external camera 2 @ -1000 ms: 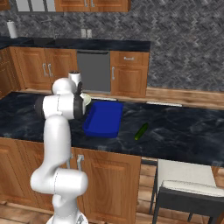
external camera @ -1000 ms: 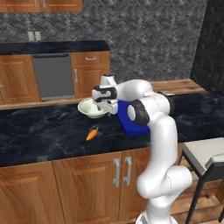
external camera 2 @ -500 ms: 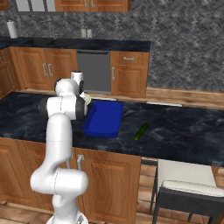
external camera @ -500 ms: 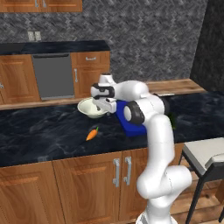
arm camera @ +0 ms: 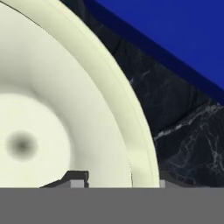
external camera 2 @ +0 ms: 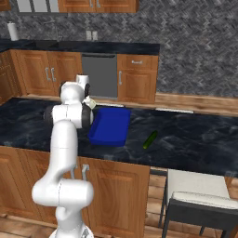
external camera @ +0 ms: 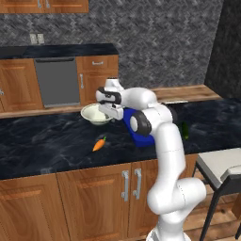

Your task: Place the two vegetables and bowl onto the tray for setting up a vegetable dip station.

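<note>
Bowl [external camera: 96, 114]: on counter [external camera: 42, 141], just beside tray [external camera 2: 109, 125], at tray's 11 o'clock in right base view. Claw [external camera: 112, 111]: straddling bowl's near rim, one tip inside, one outside; narrowing, grip not confirmed. Carrot [external camera: 99, 144]: at bowl's 6 o'clock in left base view, apart. Dark green vegetable [external camera 2: 149, 140]: at tray's 3 o'clock, right base view. Advice: pinch rim squarely, lift level above tray edge, set down leaving room for both vegetables.
</note>
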Robot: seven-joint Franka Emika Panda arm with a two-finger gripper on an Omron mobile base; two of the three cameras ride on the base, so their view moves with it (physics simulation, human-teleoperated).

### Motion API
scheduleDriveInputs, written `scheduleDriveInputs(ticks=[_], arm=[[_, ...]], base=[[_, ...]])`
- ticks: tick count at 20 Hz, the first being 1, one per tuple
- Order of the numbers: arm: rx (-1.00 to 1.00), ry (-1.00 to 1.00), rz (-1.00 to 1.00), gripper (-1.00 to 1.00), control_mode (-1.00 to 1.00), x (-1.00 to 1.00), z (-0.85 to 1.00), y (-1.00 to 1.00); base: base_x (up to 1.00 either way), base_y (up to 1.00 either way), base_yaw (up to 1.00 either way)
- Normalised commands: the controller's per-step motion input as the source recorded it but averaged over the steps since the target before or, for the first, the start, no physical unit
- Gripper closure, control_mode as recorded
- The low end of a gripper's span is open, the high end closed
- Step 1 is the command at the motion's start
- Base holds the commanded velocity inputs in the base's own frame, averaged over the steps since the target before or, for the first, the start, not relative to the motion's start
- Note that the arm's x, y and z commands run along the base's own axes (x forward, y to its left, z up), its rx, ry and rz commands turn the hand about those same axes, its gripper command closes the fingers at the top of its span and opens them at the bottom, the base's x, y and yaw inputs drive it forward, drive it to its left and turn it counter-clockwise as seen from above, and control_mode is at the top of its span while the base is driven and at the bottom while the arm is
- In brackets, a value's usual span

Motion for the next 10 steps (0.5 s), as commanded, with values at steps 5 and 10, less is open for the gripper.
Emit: scheduleDriveInputs(ticks=[5,10], arm=[[0.0,0.0,-0.02,1.0,-1.0,0.08,0.0,0.0],[0.0,-0.02,-0.02,1.0,-1.0,0.0,0.06,0.0]], base=[[0.0,0.0,0.0],[0.0,0.0,0.0]])
